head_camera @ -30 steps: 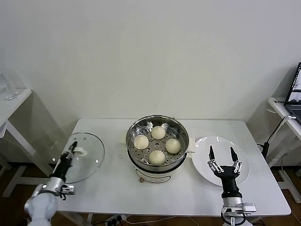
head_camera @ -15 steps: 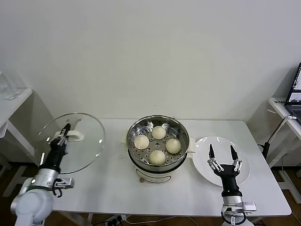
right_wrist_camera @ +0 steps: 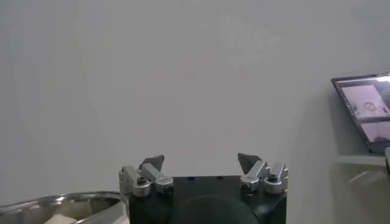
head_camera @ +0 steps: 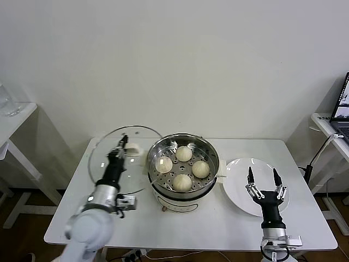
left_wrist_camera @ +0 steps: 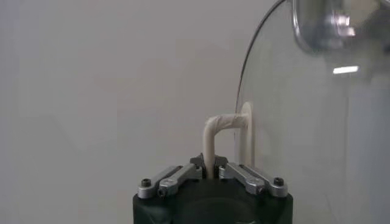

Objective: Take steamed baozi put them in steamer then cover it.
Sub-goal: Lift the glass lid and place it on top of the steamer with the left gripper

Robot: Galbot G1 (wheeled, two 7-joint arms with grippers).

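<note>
Left claw [head_camera: 121, 144] grips cover [head_camera: 109, 164] handle beside steamer [head_camera: 183, 164]; right claw [head_camera: 262, 180] spread over plate [head_camera: 240, 185].

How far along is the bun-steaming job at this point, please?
Done: four buns sit in the steamer. In hand: the left gripper is shut on the lid handle, lid raised beside the steamer. Left: setting the lid on. The right gripper waits open over the plate.

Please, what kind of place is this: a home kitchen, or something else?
Probably a lab or test room set up for cooking, not a home kitchen. A steamer with buns and a plate stand on a plain white table against a bare wall, and a laptop sits on a side table.
</note>
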